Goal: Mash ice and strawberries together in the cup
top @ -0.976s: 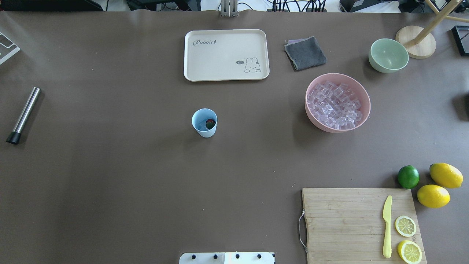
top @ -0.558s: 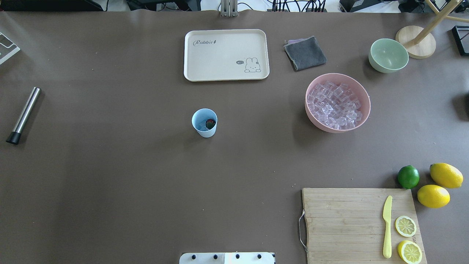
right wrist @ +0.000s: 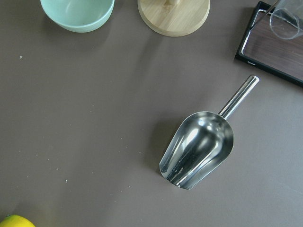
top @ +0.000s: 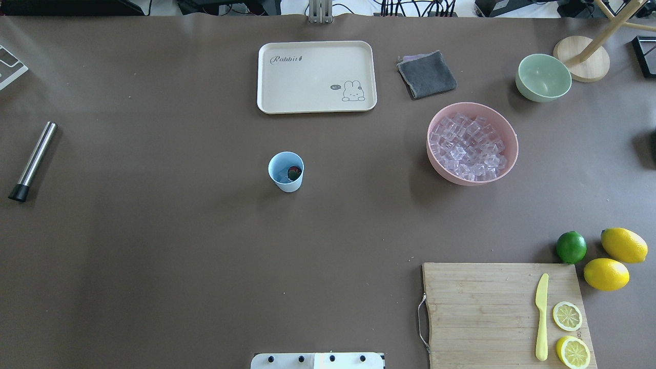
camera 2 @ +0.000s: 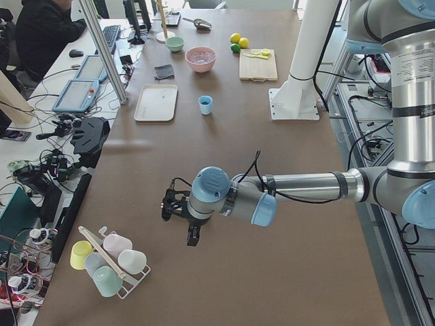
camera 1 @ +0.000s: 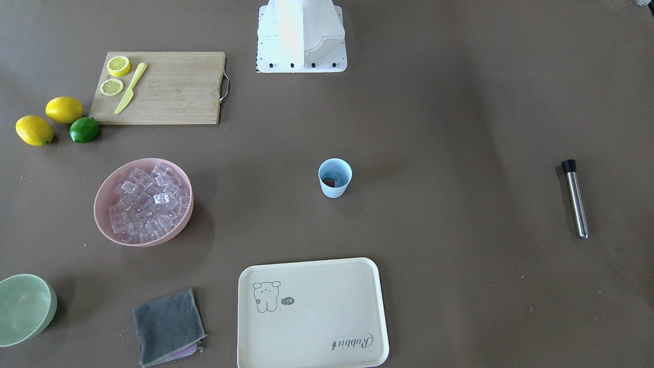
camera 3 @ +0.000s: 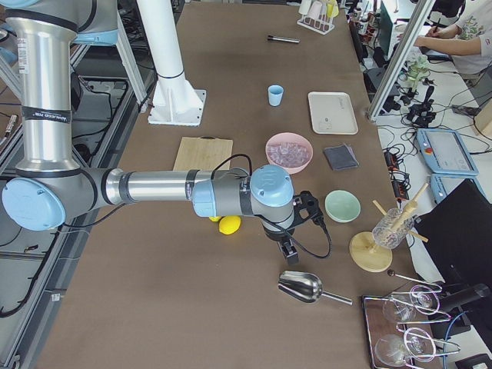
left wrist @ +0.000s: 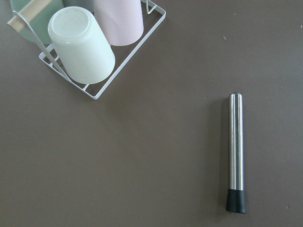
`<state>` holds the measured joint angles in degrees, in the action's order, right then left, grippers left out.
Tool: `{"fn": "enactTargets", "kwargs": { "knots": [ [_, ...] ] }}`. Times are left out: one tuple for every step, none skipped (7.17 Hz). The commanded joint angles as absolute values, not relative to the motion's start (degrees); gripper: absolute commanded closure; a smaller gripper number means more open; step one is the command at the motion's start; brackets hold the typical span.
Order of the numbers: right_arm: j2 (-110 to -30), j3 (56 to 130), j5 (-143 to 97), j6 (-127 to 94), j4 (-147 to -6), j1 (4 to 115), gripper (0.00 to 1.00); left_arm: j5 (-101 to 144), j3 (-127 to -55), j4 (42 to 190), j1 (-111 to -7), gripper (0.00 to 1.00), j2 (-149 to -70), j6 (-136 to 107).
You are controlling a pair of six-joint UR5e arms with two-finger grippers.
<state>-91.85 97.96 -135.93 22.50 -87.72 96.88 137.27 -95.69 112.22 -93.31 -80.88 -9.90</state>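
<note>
The light blue cup (top: 285, 180) stands upright at the table's middle, also in the front view (camera 1: 334, 190). A small red strawberry (top: 293, 172) lies inside it; I cannot tell whether ice is in the cup. The ice (top: 469, 146) fills the pink bowl (top: 435, 169) to the cup's right. My left gripper (camera 2: 175, 216) shows only in the left side view, over the table's left part, above a steel muddler (left wrist: 235, 151). My right gripper (camera 3: 289, 250) shows only in the right side view, above a steel scoop (right wrist: 199, 149). Both are open.
A cream rabbit tray (top: 316, 77), a grey cloth (top: 426, 74) and a pale green bowl (top: 543, 77) lie at the far side. A cutting board (top: 487, 312) with a yellow knife and lemon slices, a lime (top: 571, 246) and two lemons are near right. A cup rack (left wrist: 90, 47) is by the muddler.
</note>
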Motion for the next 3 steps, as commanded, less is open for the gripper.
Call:
{"fn": "enactTargets", "kwargs": {
  "knots": [
    [-87.56, 98.26, -135.88, 22.32, -92.87, 96.68, 0.01, 136.76, -96.33, 112.24, -93.34, 0.03, -81.56, -9.84],
    [-87.63, 98.44, -136.14, 22.32, -92.99, 96.51, 0.01, 136.84, -97.02, 112.24, -93.60, 0.03, -81.21, -9.84],
    [-88.32, 97.92, -136.06, 22.85, -92.90, 96.50, 0.01, 137.11, -98.95, 112.06, -93.69, 0.03, -80.43, -9.84]
  ]
}}
